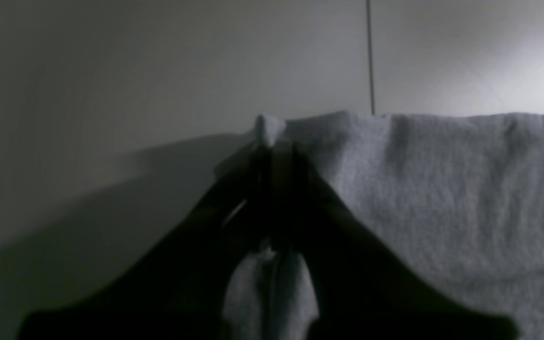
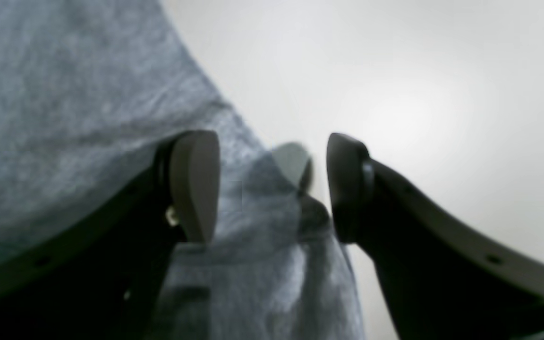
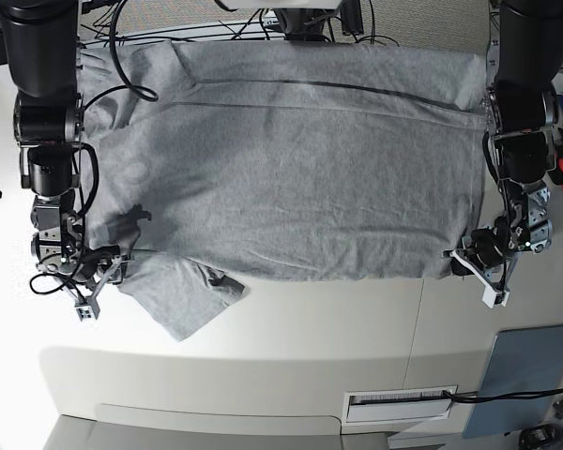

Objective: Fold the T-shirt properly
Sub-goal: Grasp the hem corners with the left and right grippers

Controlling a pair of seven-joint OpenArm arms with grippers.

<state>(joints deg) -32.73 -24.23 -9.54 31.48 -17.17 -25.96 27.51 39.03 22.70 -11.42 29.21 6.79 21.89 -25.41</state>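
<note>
Left claw (image 1: pixel 272 156) clenched on the T-shirt (image 3: pixel 291 169) corner; right claw (image 2: pixel 272 186) released, straddling the shirt edge on the counter (image 3: pixel 291 361)

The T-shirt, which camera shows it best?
The base view: the whole grey T-shirt lies spread on the table, one sleeve sticking out. The left wrist view shows only a pinched edge, the right wrist view a blurred fold between open jaws.

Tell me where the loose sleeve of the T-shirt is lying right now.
In the base view the sleeve sticks out from the T-shirt at lower left, flat on the white table, just beside the right gripper.
</note>
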